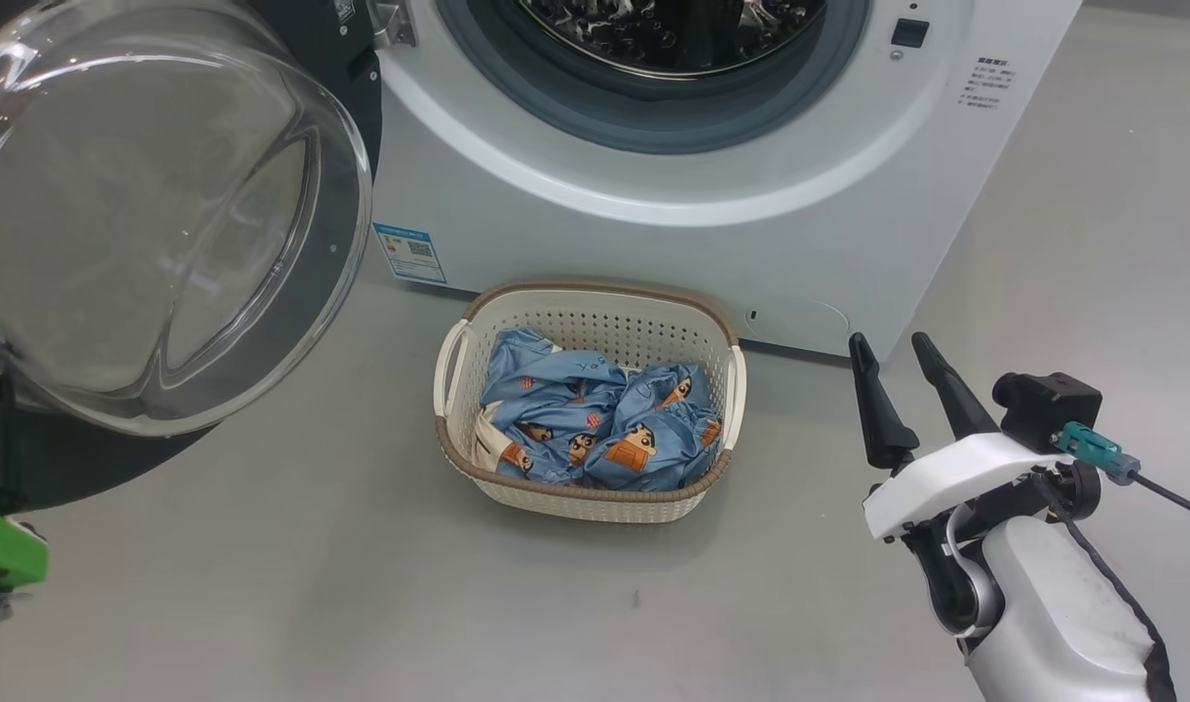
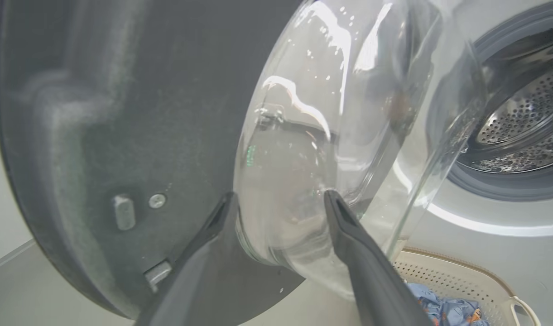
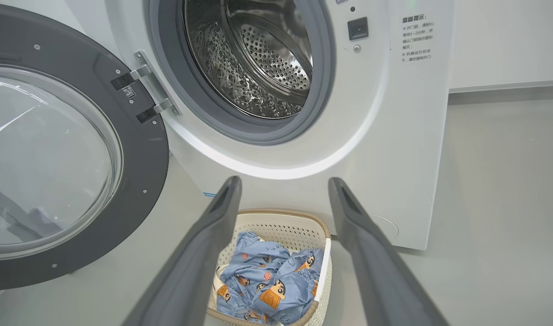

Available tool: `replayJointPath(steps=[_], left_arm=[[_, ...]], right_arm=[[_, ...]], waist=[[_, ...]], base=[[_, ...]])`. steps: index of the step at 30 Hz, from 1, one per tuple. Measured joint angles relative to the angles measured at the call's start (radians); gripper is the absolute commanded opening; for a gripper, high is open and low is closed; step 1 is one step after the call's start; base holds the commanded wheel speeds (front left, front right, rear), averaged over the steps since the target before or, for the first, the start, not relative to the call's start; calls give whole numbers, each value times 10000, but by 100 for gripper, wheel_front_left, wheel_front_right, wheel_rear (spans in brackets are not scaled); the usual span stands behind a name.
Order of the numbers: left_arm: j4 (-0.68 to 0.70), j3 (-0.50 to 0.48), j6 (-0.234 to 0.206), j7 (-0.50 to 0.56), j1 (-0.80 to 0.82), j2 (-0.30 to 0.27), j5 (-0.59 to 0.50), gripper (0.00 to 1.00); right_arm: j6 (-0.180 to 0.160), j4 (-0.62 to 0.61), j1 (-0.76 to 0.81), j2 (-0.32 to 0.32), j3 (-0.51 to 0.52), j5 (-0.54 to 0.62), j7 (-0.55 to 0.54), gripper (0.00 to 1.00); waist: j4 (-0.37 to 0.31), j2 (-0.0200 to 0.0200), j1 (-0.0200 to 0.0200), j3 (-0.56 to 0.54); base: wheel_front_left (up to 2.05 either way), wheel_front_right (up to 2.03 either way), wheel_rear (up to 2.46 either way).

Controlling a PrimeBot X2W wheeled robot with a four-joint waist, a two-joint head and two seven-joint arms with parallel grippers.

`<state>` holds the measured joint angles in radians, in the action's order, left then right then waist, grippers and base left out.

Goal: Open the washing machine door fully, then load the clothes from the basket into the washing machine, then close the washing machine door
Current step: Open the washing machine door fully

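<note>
From the head, the washing machine door [image 1: 166, 214] stands swung wide to the left of the washing machine [image 1: 653, 244], with its clear glass bowl bulging towards the camera. The basket [image 1: 595, 291], of perforated cream plastic, sits on the grey floor [image 1: 263, 585] just before the machine's front, its long side parallel to it. It holds the crumpled blue clothes [image 1: 595, 419]. The right gripper [image 1: 889, 341] hovers right of the basket, fingers parted and empty.

At the left wrist, the left gripper [image 2: 281, 194] is spread at the door's inner face, straddling the bowl's base; contact cannot be told.

At the right wrist, a metal hinge [image 3: 151, 90] joins the door to the machine beside the grey gasket [image 3: 321, 90] and the perforated steel drum [image 3: 258, 59].
</note>
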<state>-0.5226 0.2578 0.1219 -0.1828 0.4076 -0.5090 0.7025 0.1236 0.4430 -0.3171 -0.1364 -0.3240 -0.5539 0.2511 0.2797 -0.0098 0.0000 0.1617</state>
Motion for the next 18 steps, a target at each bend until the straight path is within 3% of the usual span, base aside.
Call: replayJointPath(steps=[18], left_arm=[[1338,-17,-4,-564,-1310,472,86,100]], right_arm=[[0,-8,214,-226,-242,-98,0,100]], waist=[[-1156,0,0,-606]], base=[[0,0,0]])
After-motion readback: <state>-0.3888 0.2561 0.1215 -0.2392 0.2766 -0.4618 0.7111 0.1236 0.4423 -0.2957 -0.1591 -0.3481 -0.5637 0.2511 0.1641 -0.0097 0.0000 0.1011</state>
